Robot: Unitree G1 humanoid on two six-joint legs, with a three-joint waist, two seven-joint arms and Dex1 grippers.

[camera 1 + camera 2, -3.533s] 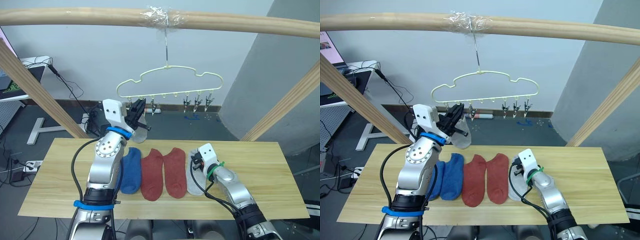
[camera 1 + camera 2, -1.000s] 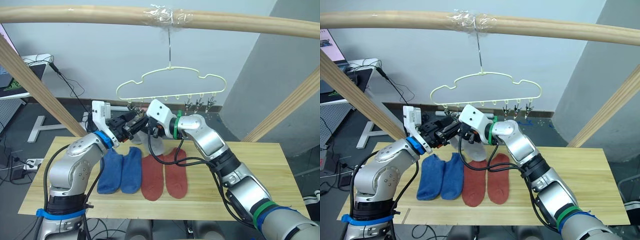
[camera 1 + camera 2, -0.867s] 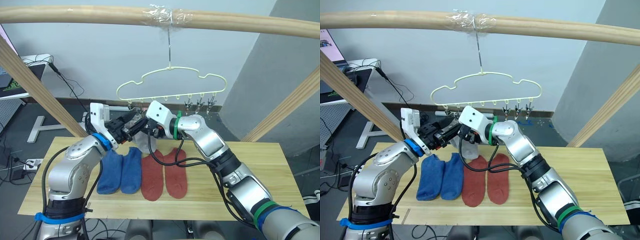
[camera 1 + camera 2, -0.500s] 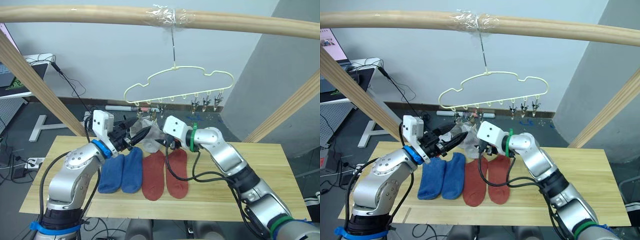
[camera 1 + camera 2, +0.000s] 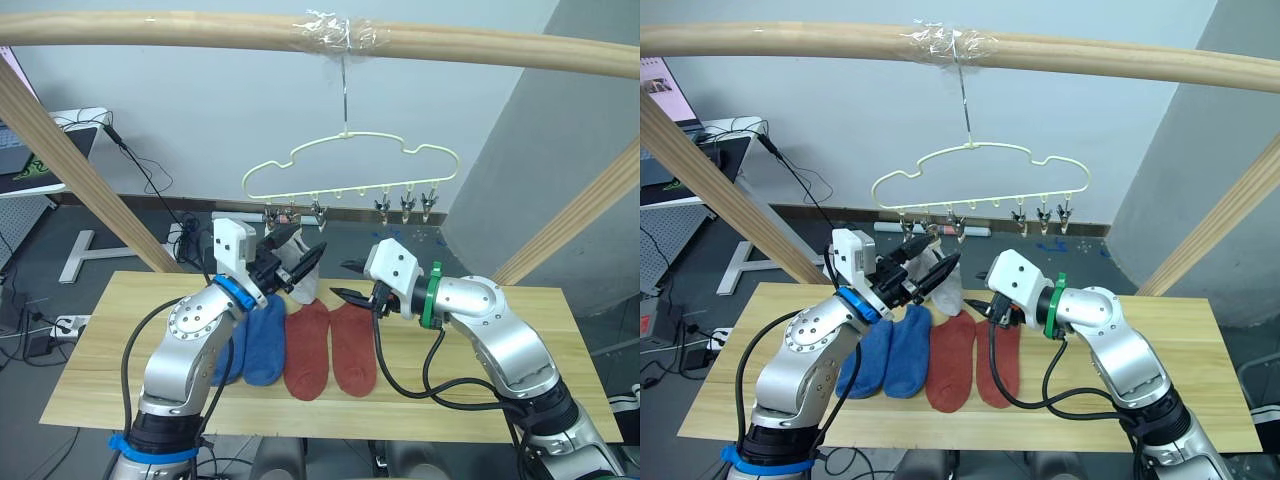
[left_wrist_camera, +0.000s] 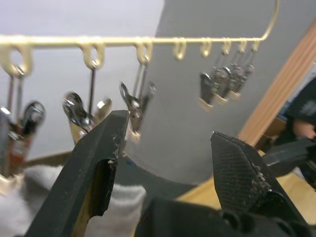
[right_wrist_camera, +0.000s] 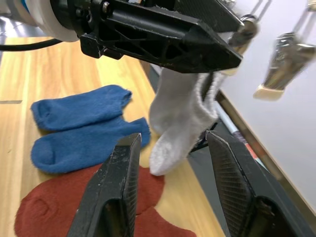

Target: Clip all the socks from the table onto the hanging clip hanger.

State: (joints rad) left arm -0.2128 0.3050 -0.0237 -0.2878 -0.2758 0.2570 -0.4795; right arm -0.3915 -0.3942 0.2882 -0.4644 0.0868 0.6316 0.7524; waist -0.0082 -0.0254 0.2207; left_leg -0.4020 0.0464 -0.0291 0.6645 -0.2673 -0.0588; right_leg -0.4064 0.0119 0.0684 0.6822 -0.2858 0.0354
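The clip hanger is a thin pale yellow-green wire frame with a scalloped top line; its metal hook hangs from a round wooden pole at a patch of clear tape. Small dark metal clips hang in a row from loops along its lower bar. A light grey sock of soft ribbed knit hangs from the clips at the robot's-left end of the bar, toe pointing down above the far edge of the table. The table is a long top of light yellowish planks with visible grain. Two blue socks and two rust-red socks lie flat on it side by side, toes toward the robot. The left gripper is raised beside the hanging sock, forearm angled up toward the bar; its two black fingers are spread wide and hold nothing. The right gripper hovers above the rust-red socks, pointing toward the grey sock from the robot's right; its textured fingers are likewise parted and empty.
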